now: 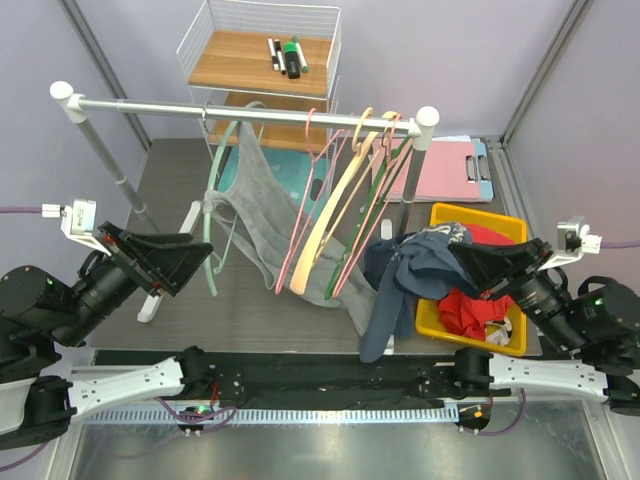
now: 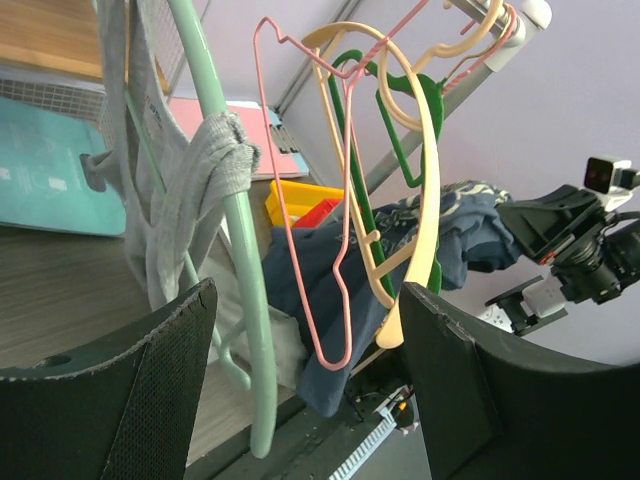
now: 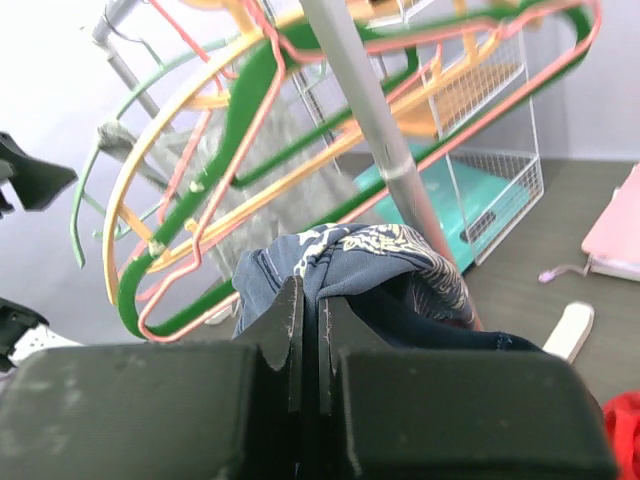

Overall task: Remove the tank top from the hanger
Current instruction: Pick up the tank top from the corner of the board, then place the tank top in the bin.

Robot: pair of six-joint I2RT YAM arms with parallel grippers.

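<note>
The grey tank top (image 1: 262, 215) is seen draped on the mint hanger (image 1: 210, 200) on the rail (image 1: 250, 111), not yet freed. The left pincer (image 1: 197, 268) is held spread just beside that hanger. The right pincer (image 1: 462, 262) is pressed together on a navy garment (image 1: 400, 275) by the yellow bin (image 1: 478, 216). A strap would next need to be gripped and slid off the hanger's arm.

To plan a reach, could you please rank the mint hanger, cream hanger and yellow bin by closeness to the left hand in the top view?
1. mint hanger, beside the left hand
2. cream hanger, mid-rail
3. yellow bin, far right
</note>
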